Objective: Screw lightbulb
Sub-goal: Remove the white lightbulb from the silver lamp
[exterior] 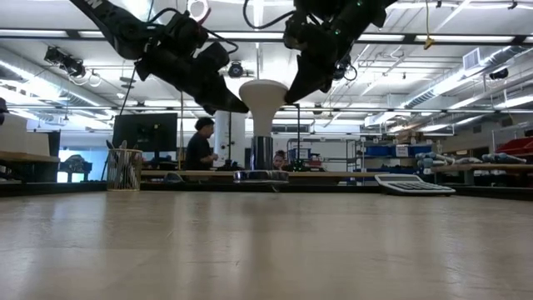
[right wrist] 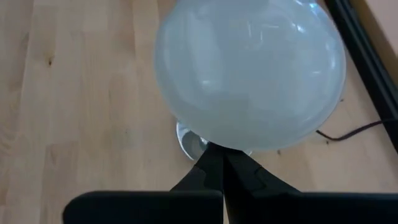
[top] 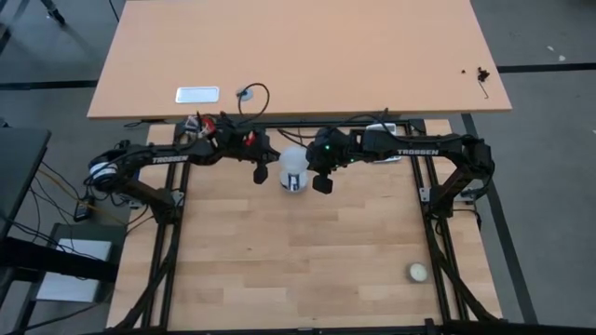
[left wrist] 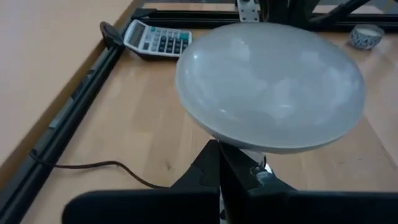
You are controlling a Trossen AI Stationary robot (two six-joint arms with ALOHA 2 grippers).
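The white lightbulb [top: 293, 167] stands upright, dome up. Its grey screw base [exterior: 262, 154] sits in the round socket disc [exterior: 261, 176] on the wooden table. My left gripper [exterior: 241, 107] is shut, with its tips at the bulb's left side under the dome. My right gripper [exterior: 290, 98] is shut, with its tips at the bulb's right side under the dome. The dome fills the left wrist view [left wrist: 270, 87] and the right wrist view [right wrist: 249, 71]. Part of the disc [right wrist: 189, 140] shows below it. My left gripper lies with its shut fingertips [left wrist: 214, 152] against the bulb's cone just under the dome's rim [exterior: 250, 105]. It comes slanting down from the table's left. The bulb stands upright in the socket. My right gripper lies with its shut fingertips [right wrist: 217, 152] against the underside of the dome's rim [exterior: 283, 98], on the side opposite the left gripper. It comes slanting down from the table's right. The dome hides the exact spot.
A calculator [left wrist: 155, 40] lies at the table's far edge by the black frame rail. The socket's thin black cord [left wrist: 93, 167] runs across the wood. A small patterned tin with a cream top [top: 417, 272] lies near the right front. A person [exterior: 200, 146] stands in the room behind.
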